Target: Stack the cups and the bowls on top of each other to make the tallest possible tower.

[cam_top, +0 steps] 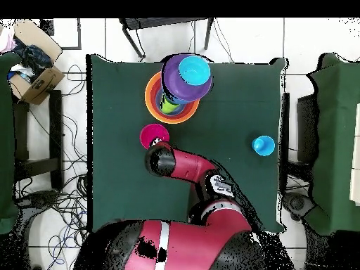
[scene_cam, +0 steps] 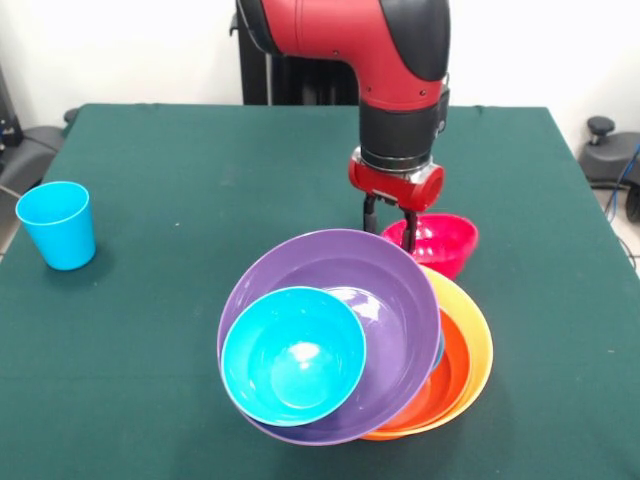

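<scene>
The tower stands at the table's front: a tilted purple bowl [scene_cam: 385,300] holds a blue bowl [scene_cam: 293,355] and leans on a red-orange bowl [scene_cam: 450,375] inside a big orange bowl [scene_cam: 478,345]. From above, the purple bowl [cam_top: 179,86] rests on a lime green cup [cam_top: 167,103] inside the orange bowl [cam_top: 150,95]. A small pink-red bowl [scene_cam: 445,242] sits just behind the tower. My gripper [scene_cam: 389,222] is open, its fingers straddling that bowl's left rim. A light blue cup [scene_cam: 57,225] stands alone at the far left.
The green table [scene_cam: 200,180] ends in side edges near the cup and past the pink-red bowl. From above, a cardboard box [cam_top: 34,74] sits off the table and cables lie on the floor.
</scene>
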